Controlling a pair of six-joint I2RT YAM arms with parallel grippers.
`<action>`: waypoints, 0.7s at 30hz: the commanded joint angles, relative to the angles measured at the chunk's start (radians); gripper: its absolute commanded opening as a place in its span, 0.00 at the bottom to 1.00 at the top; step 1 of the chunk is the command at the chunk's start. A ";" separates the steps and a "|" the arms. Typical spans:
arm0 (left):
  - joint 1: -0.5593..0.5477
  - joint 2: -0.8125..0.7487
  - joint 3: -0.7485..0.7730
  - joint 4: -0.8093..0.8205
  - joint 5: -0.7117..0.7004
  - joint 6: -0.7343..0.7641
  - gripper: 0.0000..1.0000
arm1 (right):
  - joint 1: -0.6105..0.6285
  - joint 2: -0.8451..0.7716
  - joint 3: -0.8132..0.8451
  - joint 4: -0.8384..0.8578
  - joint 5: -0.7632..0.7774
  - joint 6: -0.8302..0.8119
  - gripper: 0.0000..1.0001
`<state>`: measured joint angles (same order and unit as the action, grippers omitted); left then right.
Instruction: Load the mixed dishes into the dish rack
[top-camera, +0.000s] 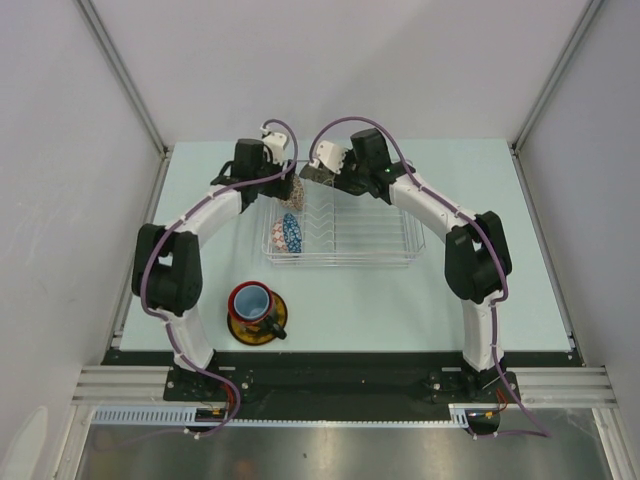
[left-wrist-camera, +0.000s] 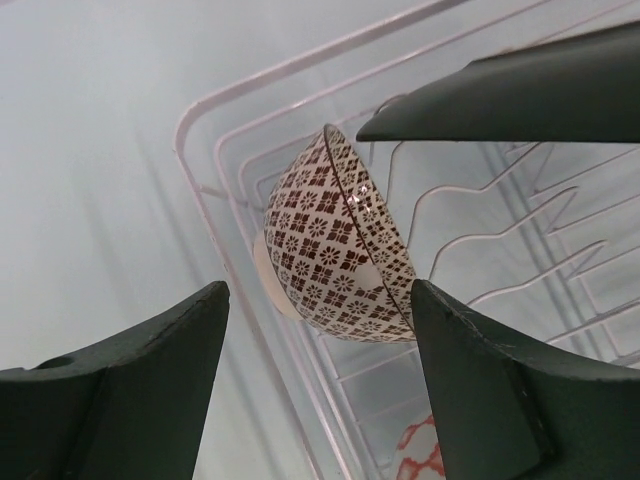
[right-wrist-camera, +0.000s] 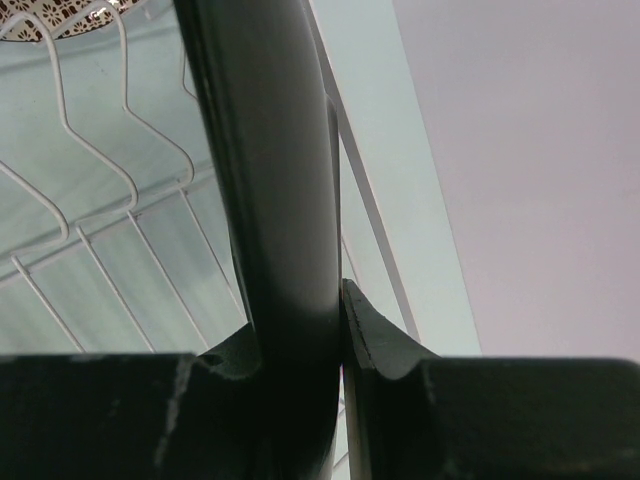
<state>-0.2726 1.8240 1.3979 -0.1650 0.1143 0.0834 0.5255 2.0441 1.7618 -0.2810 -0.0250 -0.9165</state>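
Mug (top-camera: 252, 300): on yellow saucer (top-camera: 272, 326), near counter (top-camera: 450, 300) edge | blue bowl (top-camera: 290, 232): on edge, dish rack (top-camera: 400, 262) left end | netted bowl (left-wrist-camera: 335, 240): on edge, rack's far-left corner; left claw (left-wrist-camera: 318, 300) wide open at it | right claw (right-wrist-camera: 340, 300): pinching black plate (right-wrist-camera: 270, 150) over rack's far side

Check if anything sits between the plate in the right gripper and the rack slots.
Nothing visible directly below: bare wires of the rack lie under the plate, held on edge by the right gripper. The netted bowl, with the open left gripper by it, sits close beside, in the far-left corner.
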 joint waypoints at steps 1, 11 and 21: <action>-0.017 0.018 0.035 0.036 -0.067 0.033 0.79 | -0.018 -0.099 0.018 0.163 0.020 -0.001 0.00; -0.042 -0.015 -0.045 0.048 -0.111 0.073 0.79 | -0.025 -0.090 0.019 0.172 0.020 0.008 0.00; -0.045 -0.089 -0.180 0.067 -0.143 0.095 0.79 | -0.028 -0.068 0.056 0.169 0.016 0.008 0.00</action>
<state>-0.3168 1.7996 1.2743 -0.0681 -0.0017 0.1520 0.5137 2.0438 1.7420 -0.2798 -0.0330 -0.9161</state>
